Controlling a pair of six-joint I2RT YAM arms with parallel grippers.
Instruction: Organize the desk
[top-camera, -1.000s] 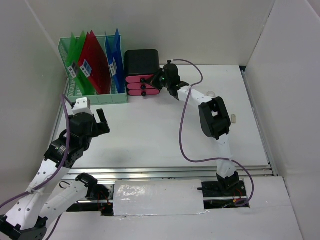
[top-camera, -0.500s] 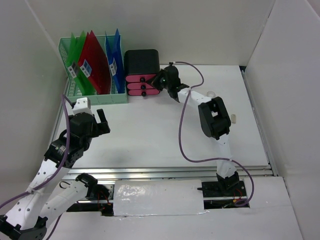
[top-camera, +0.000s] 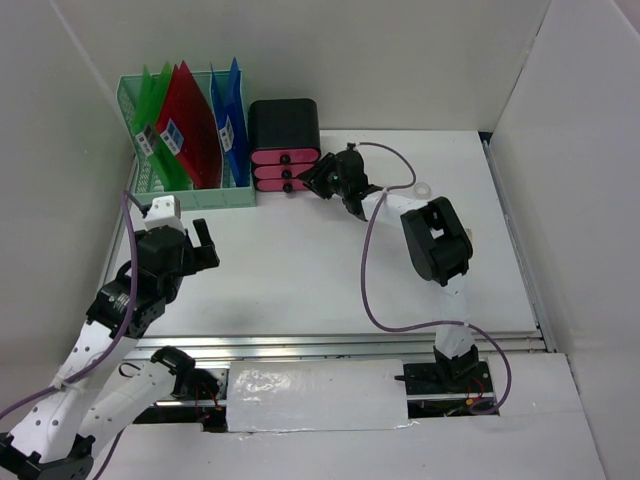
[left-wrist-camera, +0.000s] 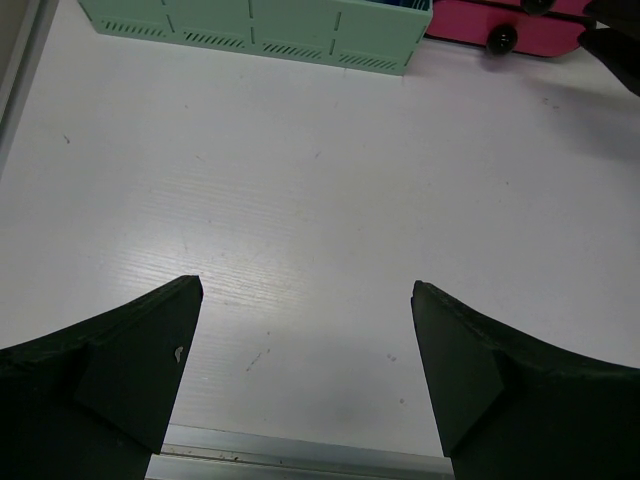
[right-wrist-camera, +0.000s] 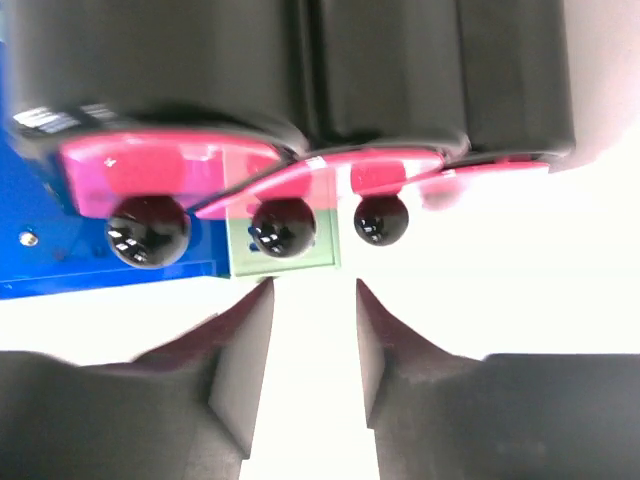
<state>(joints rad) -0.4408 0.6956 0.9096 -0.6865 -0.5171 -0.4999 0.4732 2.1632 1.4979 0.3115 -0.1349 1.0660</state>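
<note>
White laminate, flat and broad: the desk (top-camera: 300, 270), spreading from the black drawer box (top-camera: 284, 146) at its back out to a silver rail (top-camera: 350, 345) on the opposite edge, shut in by white panels (top-camera: 560, 150). Mostly bare in front of the box. Right of the box and well apart from it, a small white ring (top-camera: 424, 188); farther right again, a pale piece (top-camera: 468, 237) too small to name. Just beside the box's left side, a mint file rack (top-camera: 185, 190) with green, red and blue folders (top-camera: 185, 125) upright in its slots.

On the box's face, 3 pink drawer fronts (right-wrist-camera: 160, 168), each with a black knob (right-wrist-camera: 282, 228). Cannot tell for sure whether all 3 sit fully home.

Just in front of the box, short of the knobs: right gripper (right-wrist-camera: 312, 290), fingers a narrow gap apart, nothing between them. Well to the front-left of the box, over bare laminate: left gripper (left-wrist-camera: 305, 290), fingers spread wide, empty.

Probably about to work a drawer by its knob. Centre the gap on 1 knob only; at present aimed between the middle knob and its neighbour. Widen just enough to pass the knob without brushing the next. Close behind the bulge, not on the tip. Pull straight along the drawer's run, slowly. Watch the box itself: likely light, apt to slide along with the drawer.
</note>
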